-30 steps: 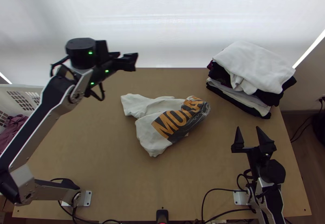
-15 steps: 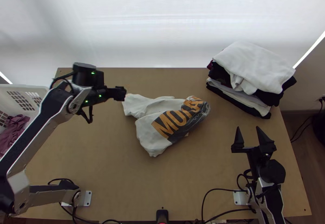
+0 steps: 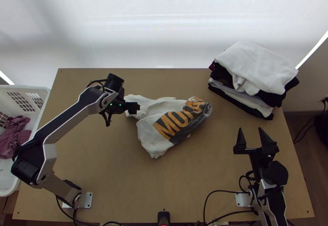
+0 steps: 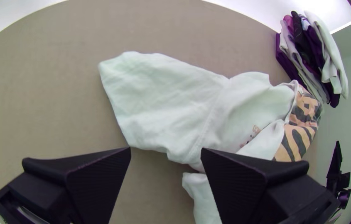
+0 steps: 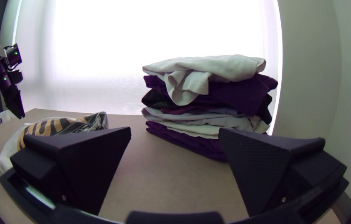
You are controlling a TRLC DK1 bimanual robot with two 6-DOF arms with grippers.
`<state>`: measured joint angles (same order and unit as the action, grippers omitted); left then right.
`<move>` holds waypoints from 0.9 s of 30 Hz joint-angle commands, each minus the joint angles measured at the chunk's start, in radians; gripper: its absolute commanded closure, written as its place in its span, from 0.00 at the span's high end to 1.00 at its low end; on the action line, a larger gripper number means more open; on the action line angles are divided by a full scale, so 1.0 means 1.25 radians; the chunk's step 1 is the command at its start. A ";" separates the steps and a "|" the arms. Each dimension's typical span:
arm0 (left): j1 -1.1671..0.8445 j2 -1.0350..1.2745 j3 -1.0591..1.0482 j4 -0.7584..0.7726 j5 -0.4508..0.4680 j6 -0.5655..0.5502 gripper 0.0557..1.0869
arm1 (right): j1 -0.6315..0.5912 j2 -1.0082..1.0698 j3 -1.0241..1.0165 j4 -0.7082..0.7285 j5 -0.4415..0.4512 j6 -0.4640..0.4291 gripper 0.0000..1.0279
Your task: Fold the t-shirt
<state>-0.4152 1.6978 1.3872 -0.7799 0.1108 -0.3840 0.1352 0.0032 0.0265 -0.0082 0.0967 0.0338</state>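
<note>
top view: white t-shirt [image 3: 149, 129] loosely bunched on the wooden table [image 3: 102, 164], to the left of the folded stack [image 3: 258, 68] and nearer the arm bases than it, dark panel with orange print facing up. Left gripper [image 3: 132, 108] is on the shirt's far side from the stack, over the shirt's pale end. Right gripper [image 3: 251, 131] is on the base side of the stack, apart from both it and the shirt. White basket [image 3: 37, 88] with maroon cloth [image 3: 16, 133] sits well left of the stack, past the table edge

left wrist view: left gripper [image 4: 166, 149] fingers wide, nothing held. The shirt runs from near the fingertips toward the stack, wrinkled, one fingertip overlapping it in my line of sight; can't tell if they touch

right wrist view: right gripper [image 5: 175, 130] fingers wide too, nothing between them, pointing toward the stack. Stack has a white piece on top, with part of it drooping down the side
</note>
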 commanded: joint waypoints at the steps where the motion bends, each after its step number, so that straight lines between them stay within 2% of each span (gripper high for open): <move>1: -0.016 0.051 0.001 -0.009 0.021 -0.034 0.80 | -0.003 -0.004 -0.015 0.009 -0.001 0.013 0.96; 7: -0.051 0.128 -0.002 0.028 0.001 -0.030 0.80 | -0.003 -0.004 -0.015 0.009 -0.001 0.013 0.96; 8: -0.051 0.132 -0.013 0.056 -0.011 -0.027 0.76 | -0.003 -0.004 -0.015 0.009 -0.001 0.013 0.96; 9: -0.047 0.132 -0.021 0.089 -0.021 -0.027 0.62 | -0.003 -0.004 -0.015 0.009 -0.001 0.013 0.96; 11: -0.038 0.127 -0.029 0.151 -0.079 -0.033 0.21 | -0.003 -0.004 -0.015 0.009 -0.001 0.013 0.96; 12: -0.036 0.119 -0.024 0.167 -0.092 -0.033 0.06 | -0.003 -0.004 -0.015 0.009 -0.001 0.013 0.96; 19: 0.009 -0.016 0.018 0.274 -0.095 -0.059 0.04 | -0.003 -0.004 -0.015 0.009 -0.001 0.013 0.96; 22: 0.028 -0.071 0.065 0.264 -0.096 -0.057 0.04 | -0.003 -0.004 -0.015 0.009 -0.001 0.013 0.96; 27: 0.072 -0.153 0.185 0.178 -0.096 -0.059 0.04 | -0.003 -0.004 -0.016 0.009 -0.001 0.013 0.96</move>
<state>-0.3595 1.5936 1.5204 -0.5346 0.0063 -0.4347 0.1352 0.0032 0.0265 -0.0082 0.0971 0.0338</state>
